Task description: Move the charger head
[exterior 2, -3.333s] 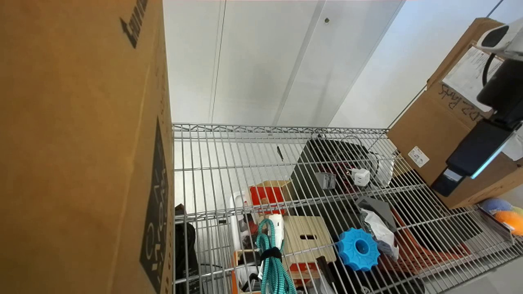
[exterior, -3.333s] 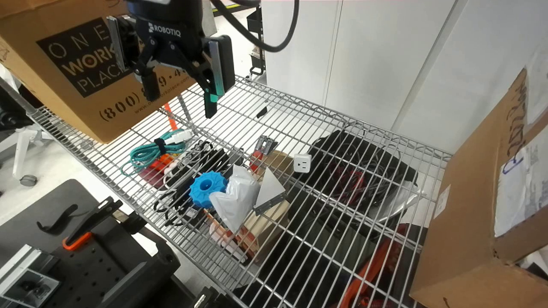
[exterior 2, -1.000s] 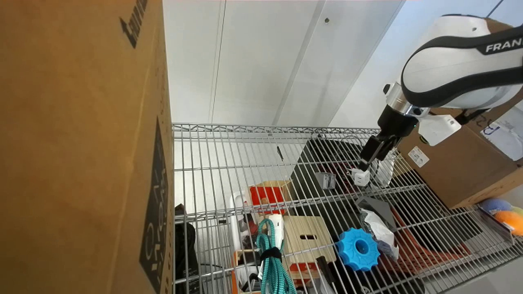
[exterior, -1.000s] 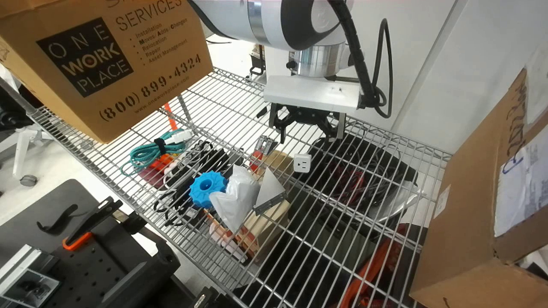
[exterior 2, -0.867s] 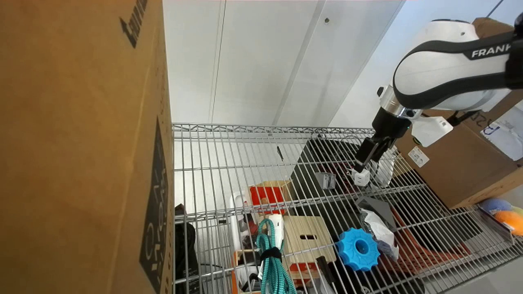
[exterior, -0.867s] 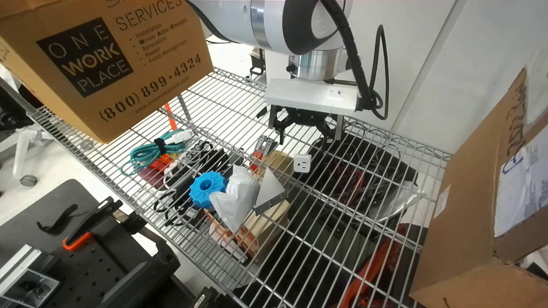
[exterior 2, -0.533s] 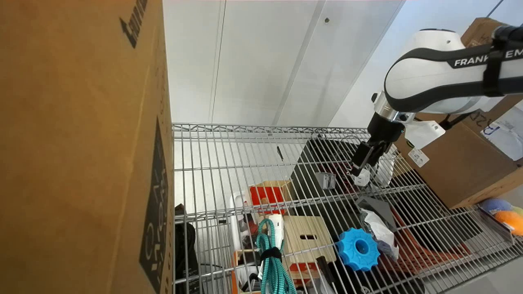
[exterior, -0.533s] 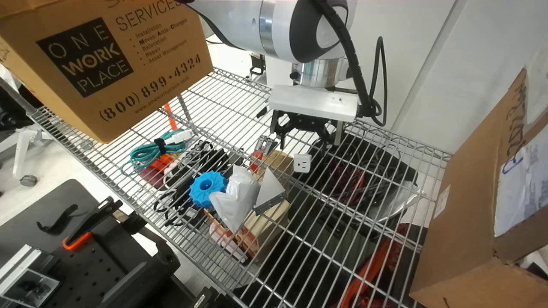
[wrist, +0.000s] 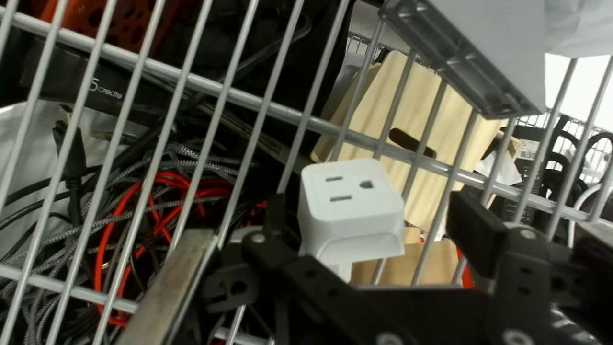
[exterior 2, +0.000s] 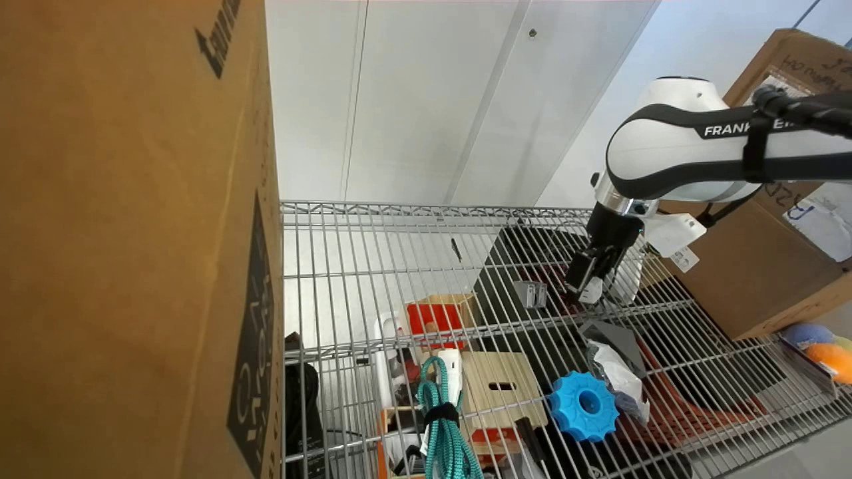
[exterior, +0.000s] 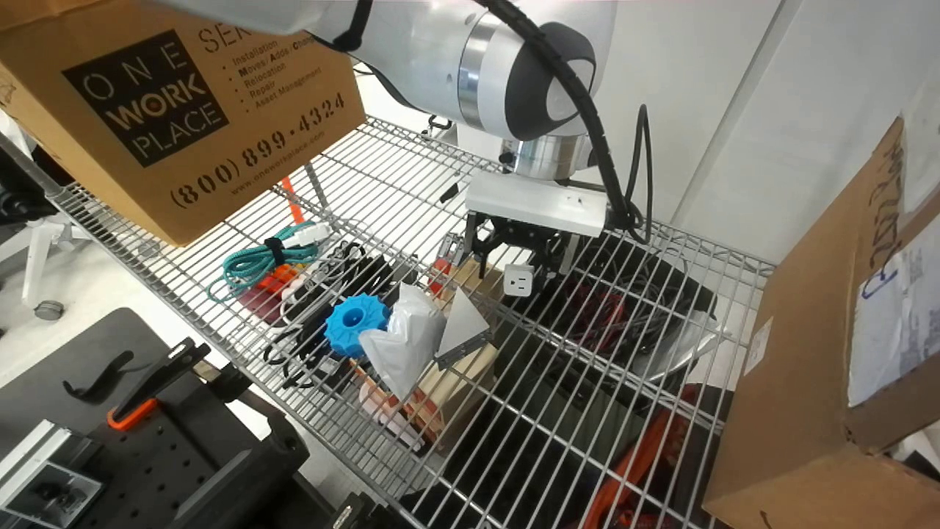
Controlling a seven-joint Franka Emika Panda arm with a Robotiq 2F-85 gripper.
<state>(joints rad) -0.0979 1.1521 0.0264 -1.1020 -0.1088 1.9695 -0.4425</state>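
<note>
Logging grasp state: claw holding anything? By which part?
Nothing. The claw is open; the wrist view shows a gap between one finger and the white charger head.

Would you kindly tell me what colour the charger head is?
The charger head is white; it shows best in the wrist view.

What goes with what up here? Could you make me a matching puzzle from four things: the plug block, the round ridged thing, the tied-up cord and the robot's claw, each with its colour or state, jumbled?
Things:
1. Charger head
2. Round ridged piece
3. Bundled cord
4. Gripper

Colour or state:
A. Teal, bound with a black strap
B. Open, jaws apart
C. White, with three openings in one face
D. Bright blue, with a hole in the middle

Right pairs: 1-C, 2-D, 3-A, 4-B
</note>
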